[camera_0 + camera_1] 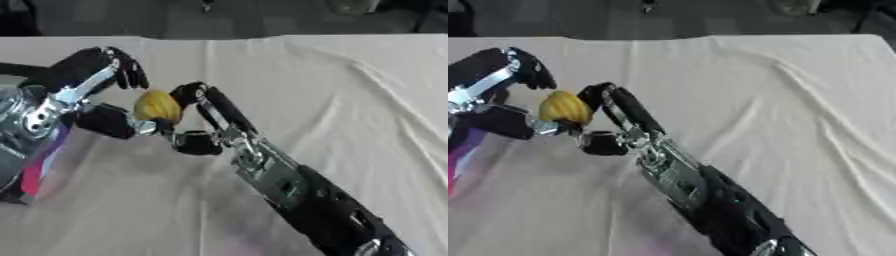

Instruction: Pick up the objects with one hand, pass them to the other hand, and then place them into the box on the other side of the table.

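Worktop: draped in a pale, wrinkled cloth; wide and bare to the right of both arms.
Right arm: enters from the lower right, slants up-left across the cloth toward the meeting point.
Left arm: enters from the left edge, silver and black, raised above the cloth.
Box: not clearly made out; only a pink and purple shape at the left edge below the left arm, contents hidden, nature uncertain.
Left hand: fingers curled above and behind the yellow object, thumb below it; not yet closed on it, contact partly hidden.
Right hand: fingers bent round the object's right side, thumb low beside it; appears closed on it.
Yellow object: small, rounded, held in the air by the right hand, above the cloth, left of centre.
Step, judged: mid-handover, right hand holding the object, left about to close on it.
Risk, early release: dropped onto the cloth if the giving hand lets go before the receiver has closed.
Risk, late release: tugged or twisted out of both grips if arms part together.
Risk, shape: rounded surface likely to squirt from a pinch.
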